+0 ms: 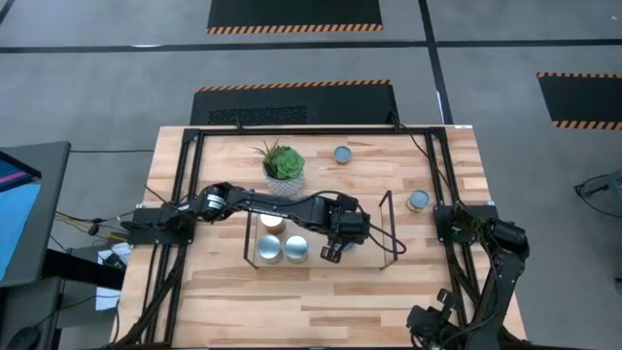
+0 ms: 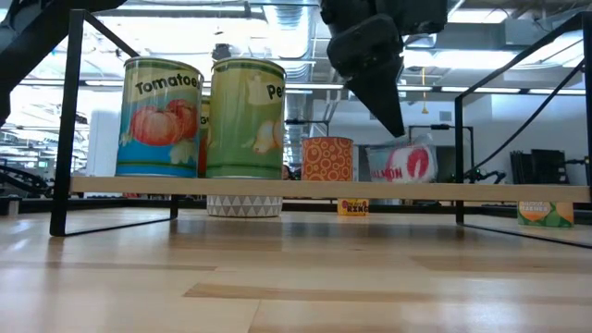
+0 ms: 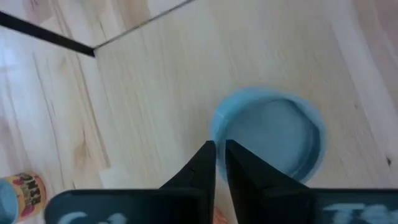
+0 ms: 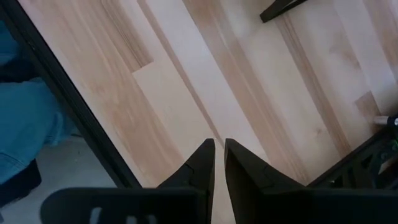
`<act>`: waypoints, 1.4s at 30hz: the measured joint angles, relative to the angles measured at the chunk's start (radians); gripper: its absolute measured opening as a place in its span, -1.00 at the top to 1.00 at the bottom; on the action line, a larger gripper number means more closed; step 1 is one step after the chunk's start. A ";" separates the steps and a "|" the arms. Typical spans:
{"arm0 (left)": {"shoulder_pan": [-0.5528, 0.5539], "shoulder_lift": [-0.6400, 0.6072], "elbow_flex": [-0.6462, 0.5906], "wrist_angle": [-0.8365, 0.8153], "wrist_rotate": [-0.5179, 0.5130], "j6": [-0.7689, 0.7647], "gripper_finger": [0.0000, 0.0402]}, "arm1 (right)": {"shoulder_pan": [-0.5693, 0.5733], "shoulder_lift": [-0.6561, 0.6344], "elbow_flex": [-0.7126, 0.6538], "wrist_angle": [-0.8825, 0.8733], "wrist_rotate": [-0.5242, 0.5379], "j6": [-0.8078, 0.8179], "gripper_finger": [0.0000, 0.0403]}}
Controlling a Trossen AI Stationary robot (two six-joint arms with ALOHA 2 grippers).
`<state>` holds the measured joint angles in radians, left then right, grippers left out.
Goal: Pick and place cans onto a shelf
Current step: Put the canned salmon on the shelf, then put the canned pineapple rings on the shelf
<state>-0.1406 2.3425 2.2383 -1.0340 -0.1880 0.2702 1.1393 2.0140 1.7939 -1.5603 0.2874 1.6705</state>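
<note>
**Left claw above the shelf, fingers closed on a can's rim**

Your left claw (image 1: pixel 337 243) hangs over the middle of the shelf (image 1: pixel 374 255). The left wrist view shows its two fingers (image 3: pixel 205 165) pressed almost together with a can's rim between them. A blue-topped can (image 3: pixel 268 142) stands on the shelf board directly beyond the fingertips, held by its rim in the claw.

Two tall cans (image 1: pixel 282 249) stand side by side at the left end of the shelf, with another can (image 1: pixel 272 221) just behind them. Two cans remain on the surface: one (image 1: pixel 342 154) at the far edge, right of the potted succulent (image 1: pixel 282 167), and one (image 1: pixel 419 200) just right of the shelf's right upright.

The right claw (image 4: pixel 217 163) waits at the right edge of the surface, fingers part open and empty.

Judged from this layout, the step in hand is setting the blue-topped can down on the shelf. Once the can is released, raise the claw straight up before you traverse, so the fingers do not clip the blue-topped can or the wire uprights.
</note>
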 joint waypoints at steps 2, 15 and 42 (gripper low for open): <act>0.000 0.000 0.000 0.018 0.007 0.016 0.82 | 0.000 0.000 0.000 0.001 0.000 0.000 0.70; -0.025 -0.078 0.090 0.040 -0.157 0.312 0.66 | 0.000 0.000 0.000 0.001 0.002 -0.001 0.70; -0.096 -1.086 -0.589 -0.381 -0.283 -0.547 0.66 | -0.144 -0.015 -0.001 -0.011 0.866 -0.639 0.70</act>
<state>-0.2363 1.2563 1.6489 -1.4147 -0.4706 -0.2767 0.9956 1.9986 1.7931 -1.5710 1.1538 1.0313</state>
